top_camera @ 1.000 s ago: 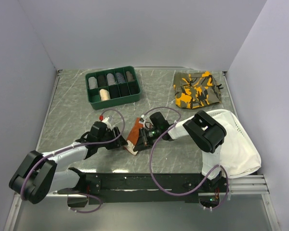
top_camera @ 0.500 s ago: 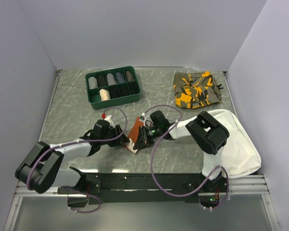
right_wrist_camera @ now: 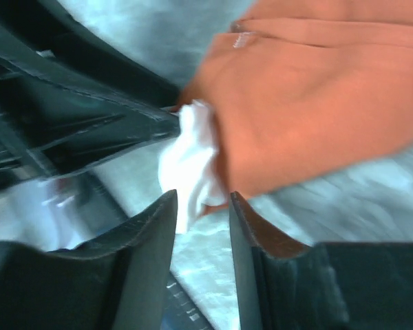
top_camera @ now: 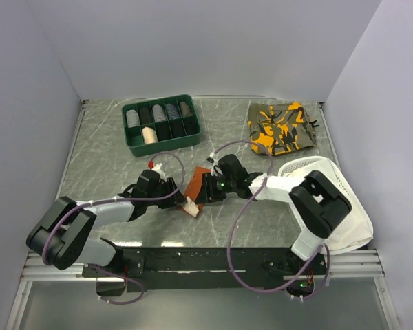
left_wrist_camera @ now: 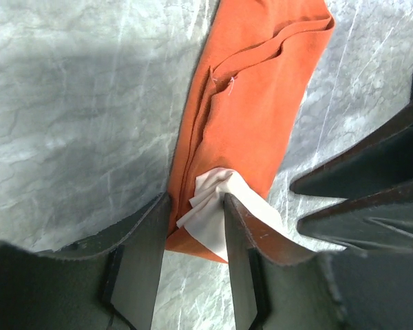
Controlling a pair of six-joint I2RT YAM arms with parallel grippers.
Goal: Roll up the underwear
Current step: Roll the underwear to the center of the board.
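Underwear (top_camera: 195, 188): it lies folded into a narrow rust-orange strip at mid-counter, between the two arms. The cream-white waistband (left_wrist_camera: 217, 197) is bunched at the near end.

Left claw (left_wrist_camera: 193, 227): the jaws stand part-way apart, astride that white end, with cloth against both fingertips. You cannot tell from the wrist view whether it is pinching the fabric or only bracketing it.

Right claw (right_wrist_camera: 201, 227): it is released. The jaws are apart with the white bunch showing between them. The tips sit just at the same white corner, opposite the left claw.

Step in hand, as judged: starting the roll from the waistband end.
- Get both claws onto that end at matching depth before you turn it.
- Tuck the loose white bunch under the first turn so it does not splay out.
- Keep the strip's long edges parallel.
- Roll toward the far end in short, even turns with light tension.
- The two claws are very close together, so watch for the fingers colliding.

Surroundings: a green compartment tray (top_camera: 161, 124) holding small fabric rolls sits at the far left. A camouflage garment (top_camera: 282, 128) lies at the far right. A large white cloth (top_camera: 341, 206) lies at the right edge.

Writing: no brand, label or legible text shows on any item.
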